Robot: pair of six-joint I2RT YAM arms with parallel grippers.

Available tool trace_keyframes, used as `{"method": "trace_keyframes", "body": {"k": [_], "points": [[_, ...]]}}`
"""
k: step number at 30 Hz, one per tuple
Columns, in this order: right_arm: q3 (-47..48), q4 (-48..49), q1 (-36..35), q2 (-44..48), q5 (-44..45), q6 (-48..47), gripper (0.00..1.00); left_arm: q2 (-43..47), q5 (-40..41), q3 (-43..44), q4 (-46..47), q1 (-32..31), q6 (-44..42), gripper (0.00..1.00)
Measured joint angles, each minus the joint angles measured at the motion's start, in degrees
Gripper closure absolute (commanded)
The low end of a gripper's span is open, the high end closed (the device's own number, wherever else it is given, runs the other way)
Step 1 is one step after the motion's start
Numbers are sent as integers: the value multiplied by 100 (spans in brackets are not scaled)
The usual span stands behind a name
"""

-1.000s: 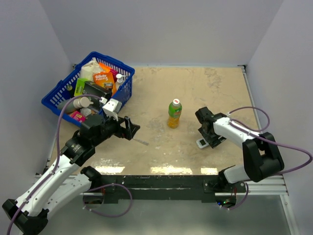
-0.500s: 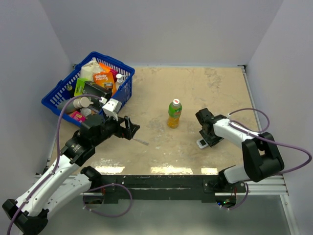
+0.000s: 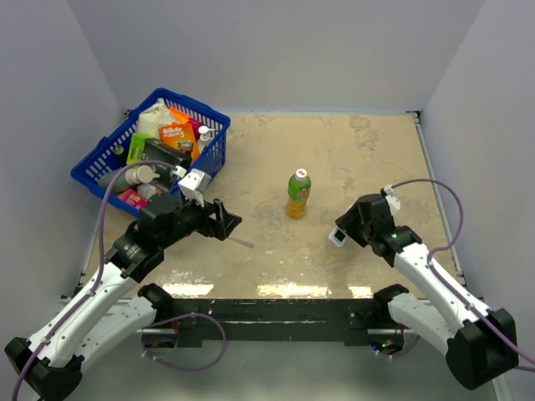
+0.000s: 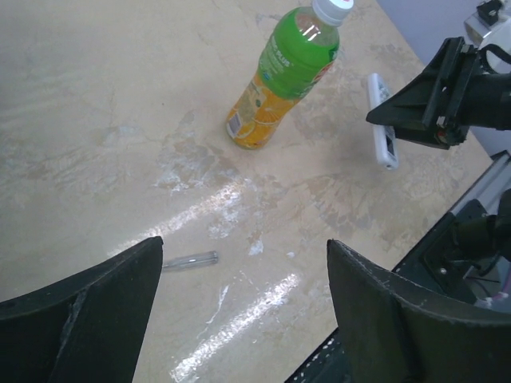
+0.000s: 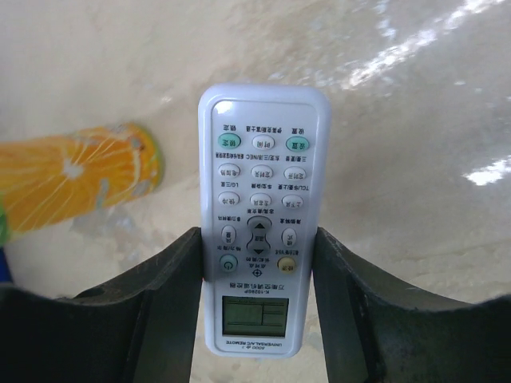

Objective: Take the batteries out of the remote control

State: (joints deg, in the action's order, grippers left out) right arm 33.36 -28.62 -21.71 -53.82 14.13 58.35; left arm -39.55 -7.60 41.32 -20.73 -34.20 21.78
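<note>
Right of the green bottle (image 3: 298,194), over the tabletop (image 3: 351,150): remote control (image 5: 260,159) clamped in my right gripper (image 5: 257,243), buttons toward its wrist camera | my left gripper (image 4: 239,299) spread wide, holding nothing, above a grey stick (image 4: 190,260) | tabletop beige, mottled, glare near front edge; grey walls (image 3: 276,50) on three sides | blue basket (image 3: 216,155) far-left, well apart.

A robotics lab cell: bare grey walls (image 3: 276,50) enclose a beige tabletop (image 3: 351,150) edged with aluminium rail (image 3: 429,167).
</note>
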Motion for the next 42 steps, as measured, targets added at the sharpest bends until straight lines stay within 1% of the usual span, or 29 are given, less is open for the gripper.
{"method": "trace_keyframes", "body": {"k": [6, 11, 14, 18, 21, 24, 28, 31, 35, 42], "points": [[-625, 459, 0, 1027, -1209, -319, 65, 59, -728, -105, 232, 0, 520, 13], [-1198, 1198, -2, 1794, -2365, -197, 66, 33, -1499, -278, 752, 0, 1029, 12], [-1445, 1543, -35, 2107, -2986, -107, 66, -66, -1810, -367, 1091, 0, 1263, 12], [-1510, 2052, -79, 2236, -3783, -98, 65, -258, -2114, -476, 1497, 0, 1624, 12], [-1700, 2809, -140, 2199, -4419, -9, 65, -413, -2312, -538, 1923, 0, 1871, 10], [-1888, 3491, -363, 2081, -4887, 136, 64, -564, -2544, -680, 2435, 0, 2151, 7], [-1891, 4164, -960, 1888, -5108, 192, 64, -739, -2769, -894, 3036, 0, 2481, 4], [-1886, 4743, -1325, 1679, -5154, 293, 64, -907, -2870, -975, 3460, -2, 2669, 4], [-1882, 5292, -1480, 1443, -5156, 444, 64, -1158, -2966, -1069, 3915, -50, 2837, 4], [-1740, 5713, -1687, 1408, -5141, 527, 64, -1423, -3016, -1134, 4465, -201, 3082, 4]]}}
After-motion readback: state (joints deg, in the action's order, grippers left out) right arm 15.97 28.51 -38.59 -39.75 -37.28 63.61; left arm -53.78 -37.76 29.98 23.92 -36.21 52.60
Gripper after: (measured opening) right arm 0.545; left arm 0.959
